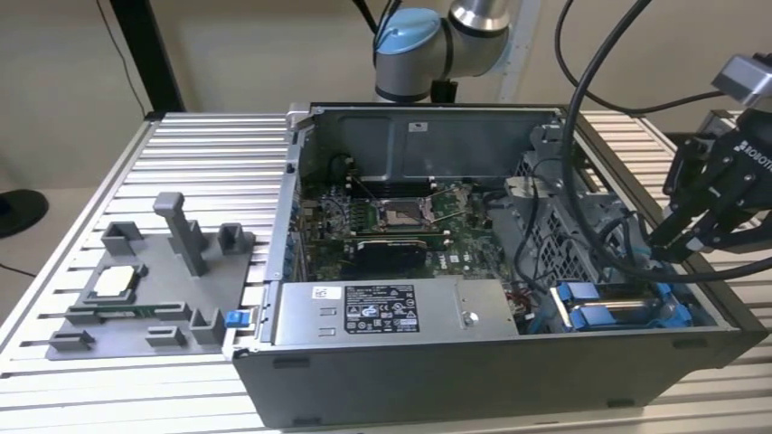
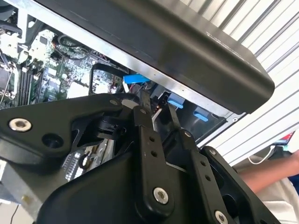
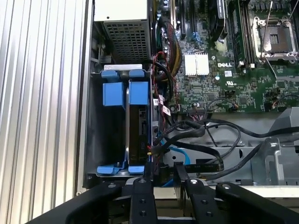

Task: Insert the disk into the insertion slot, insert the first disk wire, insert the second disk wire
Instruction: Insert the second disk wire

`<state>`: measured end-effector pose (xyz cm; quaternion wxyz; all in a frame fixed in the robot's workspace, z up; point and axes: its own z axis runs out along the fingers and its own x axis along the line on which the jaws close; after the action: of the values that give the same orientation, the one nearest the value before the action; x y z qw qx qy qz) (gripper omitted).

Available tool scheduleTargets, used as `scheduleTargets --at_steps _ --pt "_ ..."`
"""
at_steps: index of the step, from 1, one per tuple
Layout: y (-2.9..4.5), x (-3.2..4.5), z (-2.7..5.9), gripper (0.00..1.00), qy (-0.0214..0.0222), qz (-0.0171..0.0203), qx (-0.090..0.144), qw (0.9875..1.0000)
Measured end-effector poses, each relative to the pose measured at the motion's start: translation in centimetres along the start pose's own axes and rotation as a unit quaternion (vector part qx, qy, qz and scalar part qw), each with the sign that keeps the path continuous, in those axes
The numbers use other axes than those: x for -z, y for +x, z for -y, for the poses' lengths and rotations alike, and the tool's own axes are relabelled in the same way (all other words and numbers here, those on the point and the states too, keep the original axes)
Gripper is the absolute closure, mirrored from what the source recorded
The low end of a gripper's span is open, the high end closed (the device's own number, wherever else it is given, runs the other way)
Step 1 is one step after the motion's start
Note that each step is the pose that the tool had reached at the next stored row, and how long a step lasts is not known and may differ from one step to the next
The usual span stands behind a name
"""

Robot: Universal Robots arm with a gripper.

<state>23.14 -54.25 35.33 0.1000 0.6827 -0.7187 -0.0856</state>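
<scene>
The disk (image 3: pixel 138 135) stands edge-on in its blue carrier frame (image 3: pixel 126 93) inside the insertion slot (image 3: pixel 93 140), the grey metal bay at the case corner. In the exterior view the blue carrier (image 1: pixel 616 309) shows in the bay at the case's front, on that view's right. My gripper (image 1: pixel 666 251) hangs just above that corner. Its two black fingers are a little apart, with nothing clearly between them. In both wrist views the gripper (image 3: pixel 164 171) (image 2: pixel 159 106) sits over the black wires (image 3: pixel 196 140) and a blue wire (image 3: pixel 180 154) beside the disk.
A grey labelled power-supply box (image 1: pixel 386 312) lies along the case front beside the bay. The motherboard (image 1: pixel 399 217) fills the case floor. A grey tray of fixtures (image 1: pixel 145 289) sits on the ribbed table at the exterior view's left. A person's arm (image 2: pixel 261 173) is beyond the case.
</scene>
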Motion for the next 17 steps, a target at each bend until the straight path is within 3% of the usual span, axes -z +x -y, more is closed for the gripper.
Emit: scheduleTargets --at_steps 7,8,17 --pt "0.00 -0.02 0.01 0.00 0.0000 -0.0001 0.000 1.0000" --pt "0.00 -0.02 0.01 1.00 0.0000 0.0000 0.000 1.0000" --pt "0.00 -0.01 0.00 1.00 0.0000 0.0001 0.000 1.0000"
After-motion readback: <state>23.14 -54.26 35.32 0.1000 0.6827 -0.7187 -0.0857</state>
